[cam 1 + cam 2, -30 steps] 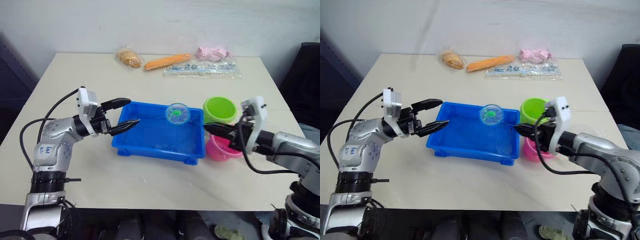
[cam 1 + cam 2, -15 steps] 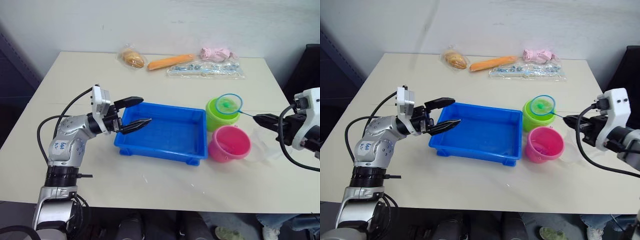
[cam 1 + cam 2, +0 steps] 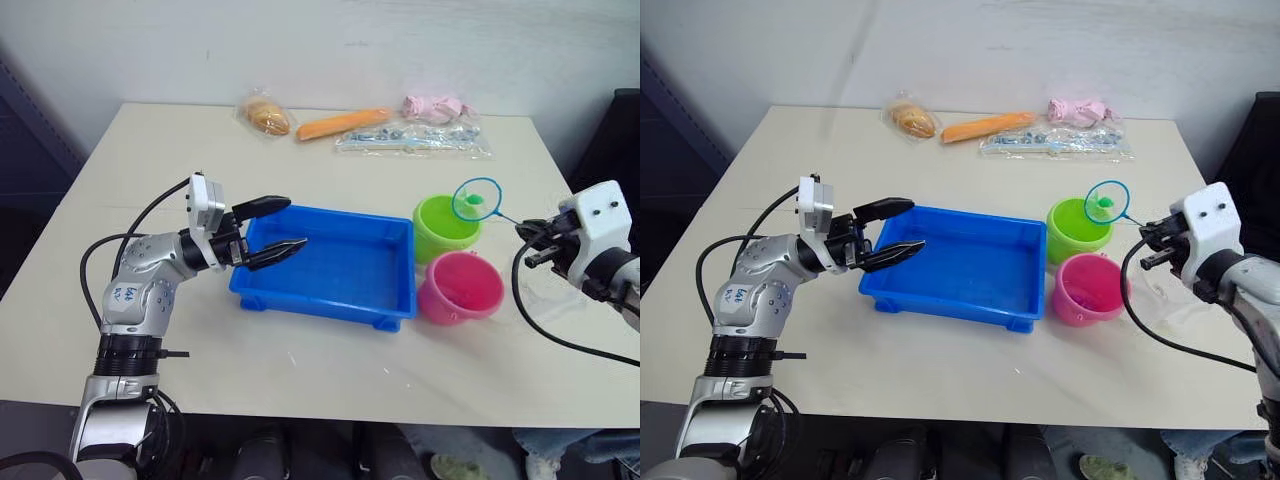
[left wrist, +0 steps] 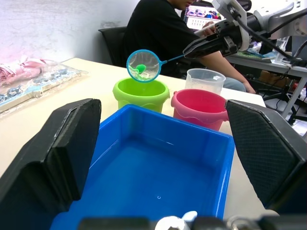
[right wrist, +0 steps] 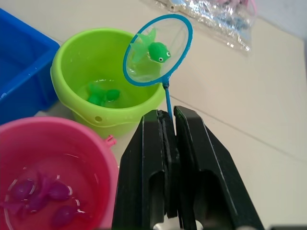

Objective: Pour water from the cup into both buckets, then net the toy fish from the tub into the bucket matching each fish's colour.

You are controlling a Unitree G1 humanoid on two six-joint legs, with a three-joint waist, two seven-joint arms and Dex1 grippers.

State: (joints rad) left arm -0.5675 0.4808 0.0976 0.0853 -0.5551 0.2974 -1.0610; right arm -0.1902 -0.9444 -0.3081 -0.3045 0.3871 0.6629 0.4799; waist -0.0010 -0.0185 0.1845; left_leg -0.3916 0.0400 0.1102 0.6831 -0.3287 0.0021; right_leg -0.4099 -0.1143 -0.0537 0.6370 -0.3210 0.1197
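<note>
My right gripper (image 3: 530, 245) is shut on the thin handle of the blue-rimmed net (image 3: 476, 199). The hoop hangs just above the far right rim of the lime green bucket (image 3: 440, 228), with one green toy fish (image 5: 158, 51) in the mesh. That bucket holds water and green fish (image 5: 100, 94). Beside it, the pink bucket (image 3: 460, 287) holds pink fish (image 5: 43, 191). The blue tub (image 3: 330, 265) holds water, with no fish visible in it. My left gripper (image 3: 285, 225) is open over the tub's left end. The clear cup (image 4: 205, 80) stands to the right of the pink bucket.
Along the table's far edge lie a bagged bread roll (image 3: 262, 115), a baguette (image 3: 340, 123), a pink bundle (image 3: 432, 105) and a clear plastic pack (image 3: 415, 138). A person (image 4: 158, 28) sits beyond the table's right side.
My right gripper has carried the net with the green fish from over the tub to the right, above the green bucket. The left gripper stays open at the tub.
</note>
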